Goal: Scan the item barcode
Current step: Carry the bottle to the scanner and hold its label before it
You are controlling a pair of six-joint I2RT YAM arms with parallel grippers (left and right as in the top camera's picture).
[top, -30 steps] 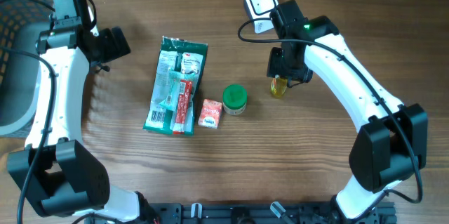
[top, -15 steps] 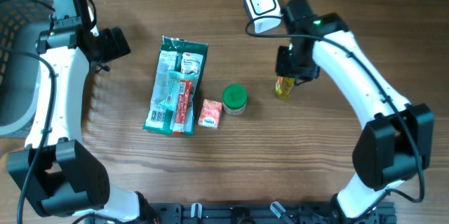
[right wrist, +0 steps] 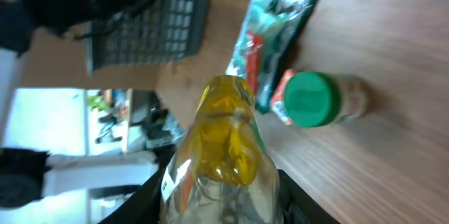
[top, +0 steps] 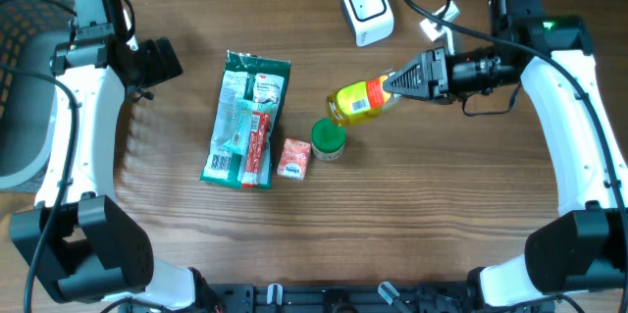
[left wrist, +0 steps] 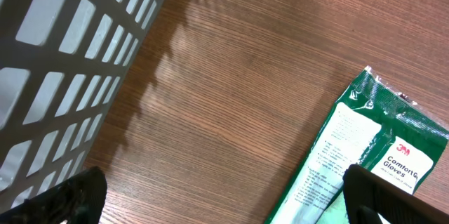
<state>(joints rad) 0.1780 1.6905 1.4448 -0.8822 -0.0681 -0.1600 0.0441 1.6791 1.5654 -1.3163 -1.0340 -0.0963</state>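
So at that moment the right gripper [top: 398, 83] was clamped on the neck end of the yellow bottle [top: 359, 100], jaws pinched in narrow around it. The bottle was tipped over sideways, its base pointing toward the left side of the table [top: 461, 205]. From overhead it sat between the white scanner [top: 367, 1] at the back edge and the green-lidded jar [top: 328, 138], not touching either one, and it looked to be held up off the wood. The right wrist camera looked right down the length of the bottle, so it filled the middle of the shot with yellow liquid inside, and the jar stood upright on the table beyond it. I could make out a barcode on the label from overhead, but I couldn't tell which side faced the scanner. Just left of the jar was a small red carton [top: 294, 158], and left of that the long green glove packet [top: 245, 119] lay flat. The left gripper [top: 160, 62] was way over on the far left, well apart from all of it, with jaws spread wide and nothing in them. Its wrist camera showed only bare wood, a corner of the glove packet and the grey basket [left wrist: 63, 62] beside it.
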